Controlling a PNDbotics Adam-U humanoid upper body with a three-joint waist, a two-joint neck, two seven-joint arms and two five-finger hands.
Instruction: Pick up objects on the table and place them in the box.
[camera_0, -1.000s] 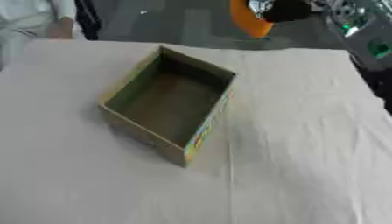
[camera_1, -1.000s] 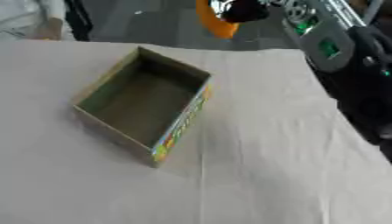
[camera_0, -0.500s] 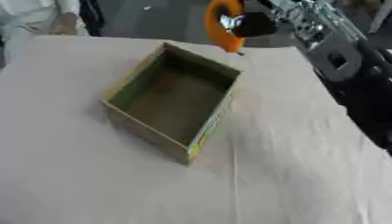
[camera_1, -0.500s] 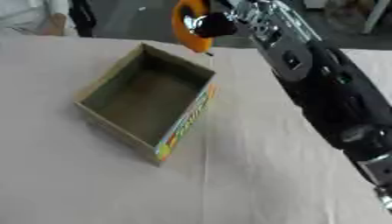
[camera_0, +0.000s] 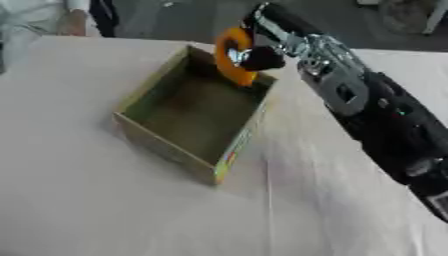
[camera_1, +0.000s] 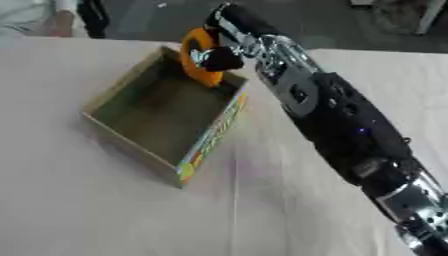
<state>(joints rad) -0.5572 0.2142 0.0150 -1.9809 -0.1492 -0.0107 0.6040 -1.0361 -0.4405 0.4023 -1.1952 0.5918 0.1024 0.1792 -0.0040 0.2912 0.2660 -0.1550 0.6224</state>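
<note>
The right hand (camera_0: 260, 54) reaches in from the lower right, its arm stretched across the table, and its dark fingers are curled round an orange ring (camera_0: 230, 62). The ring is held on edge, upright with a slight tilt, its long axis running roughly top to bottom of the view and its open face turned toward the left. It hangs over the far right corner of the box (camera_0: 166, 145), level with or just inside the rim; whether it touches the wall cannot be told. The box is open-topped cardboard, set askew, with a coloured strip on its near right side. It stands on a table (camera_0: 96, 205) under a pale creased cloth. Beyond the far edge lies dark floor.
</note>
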